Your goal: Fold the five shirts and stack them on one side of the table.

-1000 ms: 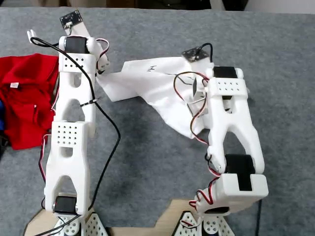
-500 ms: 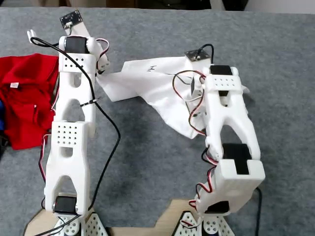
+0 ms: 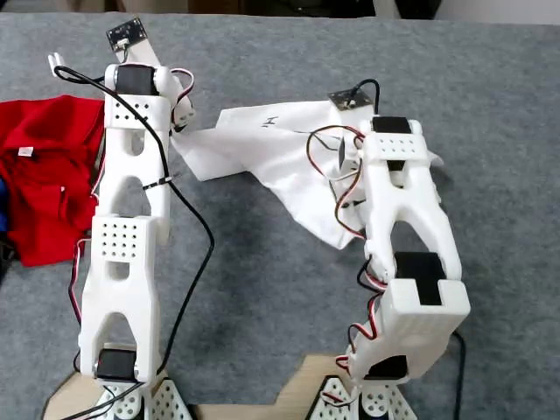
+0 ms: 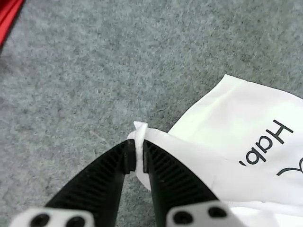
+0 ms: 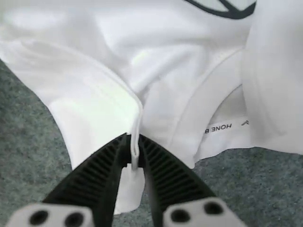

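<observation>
Both the left pincer (image 4: 135, 160) and right pincer (image 5: 134, 153) were clamped on edges of the white shirt (image 3: 262, 150), likely to stretch it flat.

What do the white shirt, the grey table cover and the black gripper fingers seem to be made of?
The white shirt: thin soft cloth, matt, creased. The table cover: probably felt or short carpet, fuzzy and flecked. The gripper fingers: likely hard plastic, matt black, finely ridged.

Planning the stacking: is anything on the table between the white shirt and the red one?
Nothing lies on the table between the white shirt and the red shirt. The left gripper pinches the white shirt's corner; the left arm spans that gap.
</observation>
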`<action>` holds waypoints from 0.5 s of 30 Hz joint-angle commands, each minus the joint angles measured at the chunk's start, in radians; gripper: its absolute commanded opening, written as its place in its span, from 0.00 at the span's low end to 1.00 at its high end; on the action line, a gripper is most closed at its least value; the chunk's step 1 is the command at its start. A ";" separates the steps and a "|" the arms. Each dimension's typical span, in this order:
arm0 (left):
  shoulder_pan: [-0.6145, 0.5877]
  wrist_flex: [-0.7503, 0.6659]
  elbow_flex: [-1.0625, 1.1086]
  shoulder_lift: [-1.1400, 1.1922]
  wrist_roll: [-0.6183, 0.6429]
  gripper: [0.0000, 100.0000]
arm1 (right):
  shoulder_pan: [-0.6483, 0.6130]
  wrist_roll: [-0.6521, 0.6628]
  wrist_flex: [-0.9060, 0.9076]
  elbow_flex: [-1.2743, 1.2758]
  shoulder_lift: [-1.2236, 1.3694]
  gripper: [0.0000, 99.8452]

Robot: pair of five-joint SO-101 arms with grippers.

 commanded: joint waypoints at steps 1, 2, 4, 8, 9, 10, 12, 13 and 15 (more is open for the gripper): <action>-0.002 0.011 -0.014 -0.067 -0.006 0.02 | 0.036 -0.008 -0.009 -0.070 -0.036 0.01; -0.002 0.011 -0.015 -0.071 -0.006 0.02 | 0.050 -0.006 -0.009 -0.077 -0.059 0.01; -0.002 0.011 -0.020 -0.074 -0.006 0.02 | 0.070 0.002 0.005 -0.102 -0.120 0.01; -0.002 0.012 -0.115 -0.074 -0.006 0.02 | 0.084 0.054 0.048 -0.177 -0.259 0.01; -0.002 0.012 -0.147 -0.074 -0.006 0.02 | 0.085 0.066 0.058 -0.194 -0.289 0.01; 0.000 0.012 -0.180 -0.074 -0.012 0.02 | 0.085 0.083 0.063 -0.211 -0.318 0.01; 0.000 0.012 -0.215 -0.077 -0.040 0.02 | 0.085 0.109 0.064 -0.237 -0.367 0.01; 0.000 0.012 -0.207 -0.094 -0.046 0.02 | 0.085 0.126 0.064 -0.248 -0.386 0.01; -0.003 0.012 -0.175 -0.139 -0.052 0.02 | 0.085 0.152 0.064 -0.263 -0.412 0.01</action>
